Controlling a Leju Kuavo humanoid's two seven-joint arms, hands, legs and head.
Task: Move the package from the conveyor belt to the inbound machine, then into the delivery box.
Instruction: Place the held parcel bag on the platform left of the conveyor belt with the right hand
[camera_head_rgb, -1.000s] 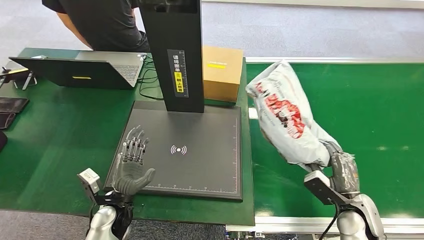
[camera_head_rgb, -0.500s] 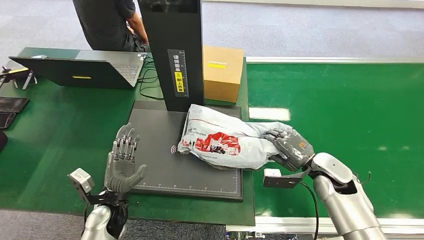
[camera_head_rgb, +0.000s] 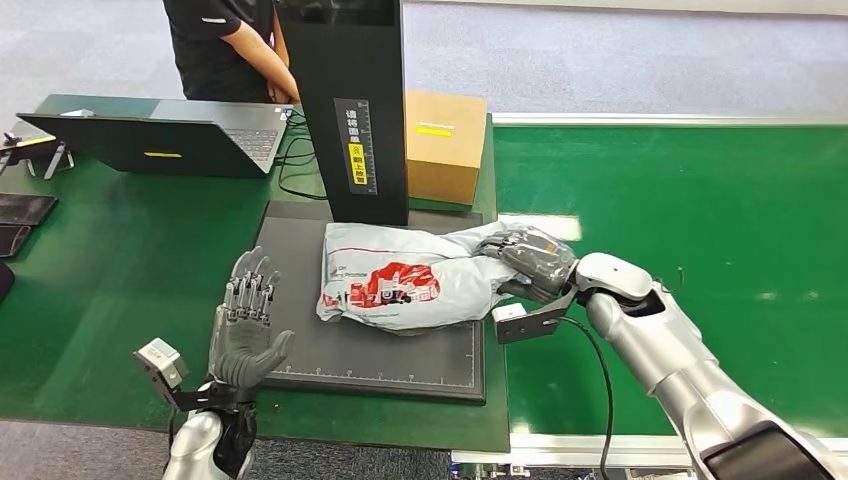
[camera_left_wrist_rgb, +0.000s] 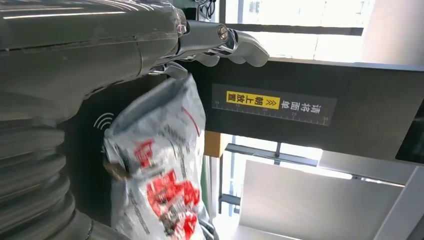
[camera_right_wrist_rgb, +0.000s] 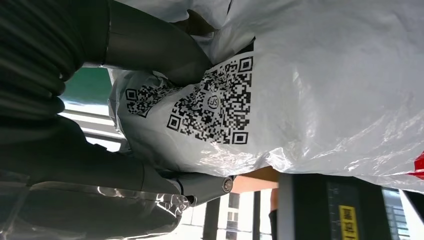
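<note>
Under your right hand (camera_head_rgb: 535, 265), which grips its end, the package (camera_head_rgb: 400, 285) hangs just above the scanner (camera_head_rgb: 310, 350) for reading; your left hand (camera_head_rgb: 245, 330) waits open alongside.

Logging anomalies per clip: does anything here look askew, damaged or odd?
Nothing stands out. The package hangs crumpled but intact just over the inbound machine's plate, its end gripped by the right robot hand. The left robot hand is raised, fingers spread, holding nothing.

white plastic package (camera_head_rgb: 405, 287) with red print, crumpled, held just above inbound machine's (camera_head_rgb: 300, 250) black plate, reaching over its right edge.
</note>
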